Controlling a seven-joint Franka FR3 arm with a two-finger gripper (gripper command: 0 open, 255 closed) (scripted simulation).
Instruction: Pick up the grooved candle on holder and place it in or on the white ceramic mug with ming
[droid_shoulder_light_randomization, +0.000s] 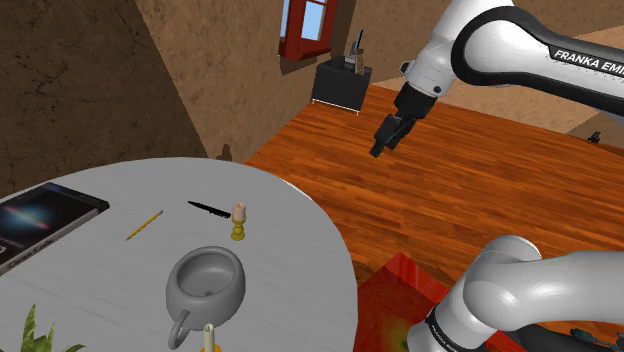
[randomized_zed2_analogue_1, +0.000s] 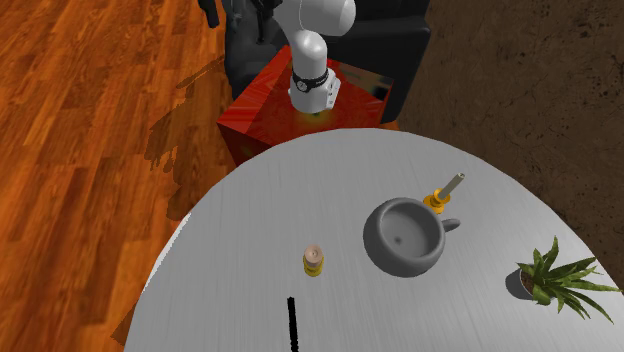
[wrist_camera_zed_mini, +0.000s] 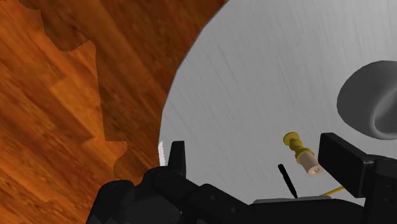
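The short candle on a gold holder (droid_shoulder_light_randomization: 239, 222) is set upright on the grey bench (droid_shoulder_light_randomization: 100, 290), near its edge and apart from the grey mug (droid_shoulder_light_randomization: 205, 282). Its grooves are hard to make out. A thinner candle (droid_shoulder_light_randomization: 208, 338), just beside the mug's handle, is cut off by the shoulder view's lower edge. A black pen (droid_shoulder_light_randomization: 208, 210) is laid just beside the short candle, and a yellow pencil (droid_shoulder_light_randomization: 144, 225) farther off. The claw (droid_shoulder_light_randomization: 383, 143) is held open over the wooden floor (droid_shoulder_light_randomization: 450, 200), well apart from the candle, with nothing gripped.
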